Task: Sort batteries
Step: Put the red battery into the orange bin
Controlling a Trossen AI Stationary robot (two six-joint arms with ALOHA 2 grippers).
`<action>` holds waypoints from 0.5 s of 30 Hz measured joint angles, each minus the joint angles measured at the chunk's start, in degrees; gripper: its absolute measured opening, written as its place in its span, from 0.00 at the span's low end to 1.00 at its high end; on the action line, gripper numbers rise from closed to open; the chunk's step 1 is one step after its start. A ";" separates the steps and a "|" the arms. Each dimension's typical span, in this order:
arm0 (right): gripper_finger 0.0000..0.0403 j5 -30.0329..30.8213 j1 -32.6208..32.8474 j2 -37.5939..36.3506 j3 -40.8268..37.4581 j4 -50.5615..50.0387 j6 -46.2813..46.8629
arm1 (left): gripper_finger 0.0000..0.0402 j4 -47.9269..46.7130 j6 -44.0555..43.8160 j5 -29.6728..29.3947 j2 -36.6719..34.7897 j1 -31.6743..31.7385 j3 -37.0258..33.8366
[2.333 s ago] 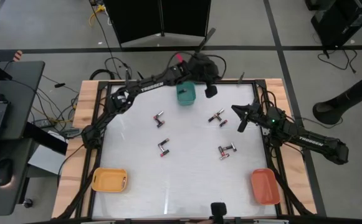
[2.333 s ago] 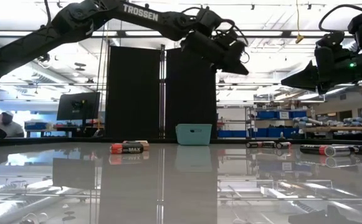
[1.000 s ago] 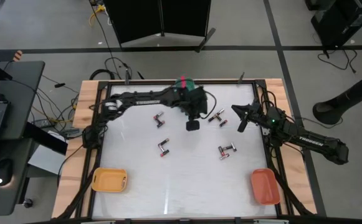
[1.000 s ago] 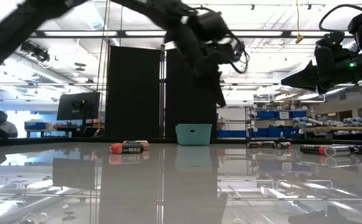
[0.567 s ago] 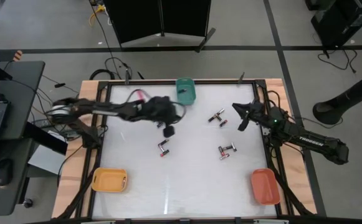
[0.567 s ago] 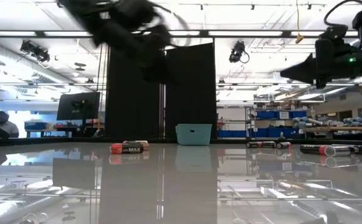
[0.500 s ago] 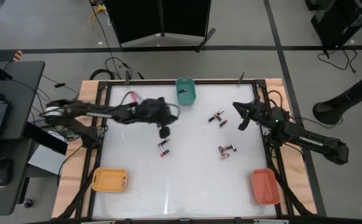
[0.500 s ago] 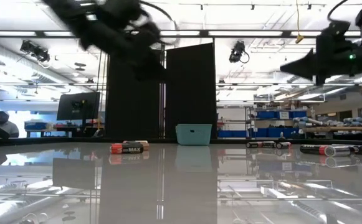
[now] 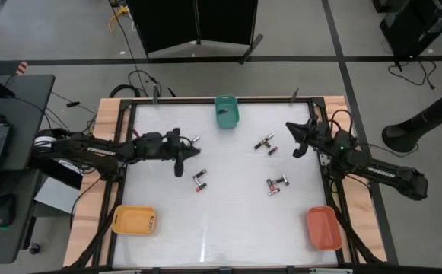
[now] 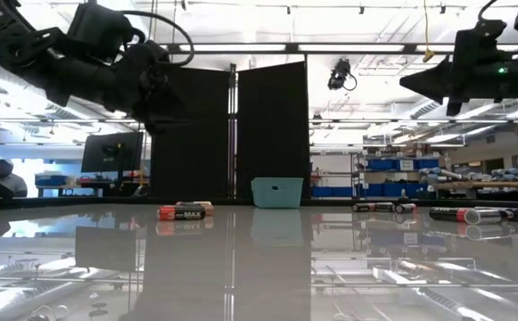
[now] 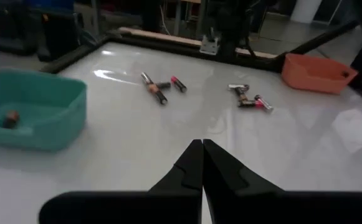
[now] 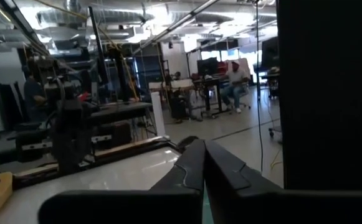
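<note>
In the high view the left gripper hung over the left-centre of the worktop, fingers pressed together and holding nothing, as its wrist view confirmed. The right gripper sat at right-centre, raised above the surface, its fingers also together and empty.

The batteries lay scattered. Three lay just below and right of the left gripper, and one small cell lay above it. Another three lay left of the right gripper, with a cluster lower down at centre-right. One battery already rested in the teal tray at the top centre. The yellow tray at lower left held a battery, and the orange tray at lower right held nothing that could be made out.

The likely trouble lay in the groups. With cells touching or nearly so, a descending gripper could well nudge the neighbour and send it rolling across the glossy surface, or catch two at once and drop mixed sizes into one tray. Both grippers would also have to open before coming down; closed fingers would simply push a cell aside. The two central groups lay near both arms, so simultaneous reaches there risked a collision.
</note>
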 joint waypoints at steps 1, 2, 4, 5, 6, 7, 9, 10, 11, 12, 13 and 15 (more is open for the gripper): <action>0.04 -0.10 0.00 0.18 0.00 0.27 0.01 | 0.02 -0.19 -0.49 0.05 0.14 0.00 -0.09; 0.04 -0.59 0.00 0.38 0.00 0.89 0.01 | 0.02 -0.37 -0.55 0.03 0.24 0.00 -0.11; 0.04 -1.32 0.00 0.40 0.00 1.92 0.32 | 0.02 -0.31 -0.44 0.03 0.27 0.00 -0.11; 0.05 -1.44 0.00 0.40 0.00 2.38 0.64 | 0.02 -0.16 -0.48 0.03 0.26 0.00 -0.11; 0.05 -1.58 0.00 0.40 0.00 2.63 1.32 | 0.02 -0.27 -0.52 0.03 0.26 0.00 -0.11; 0.06 -1.57 0.01 0.40 0.00 2.75 1.95 | 0.02 -0.44 -0.56 0.03 0.26 0.00 -0.11; 0.08 -1.81 0.00 0.40 0.00 2.77 2.83 | 0.02 -0.45 -0.50 0.03 0.28 0.00 -0.11; 0.08 -2.27 0.00 0.40 0.00 2.75 2.95 | 0.02 -0.45 -0.35 0.01 0.28 0.00 -0.11; 0.08 -2.87 0.00 0.40 0.00 2.75 2.94 | 0.02 -0.46 -0.22 -0.11 0.28 0.00 -0.11; 0.09 -3.58 0.00 0.40 0.00 2.73 2.93 | 0.02 -0.47 -0.21 -0.60 0.28 0.00 -0.11; 0.09 -3.92 0.01 0.40 0.00 2.73 2.95 | 0.02 -0.44 -0.18 -1.27 0.28 0.00 -0.11; 0.08 -4.02 0.00 0.40 0.00 2.49 2.95 | 0.02 -0.45 0.27 -3.35 0.28 0.00 -0.11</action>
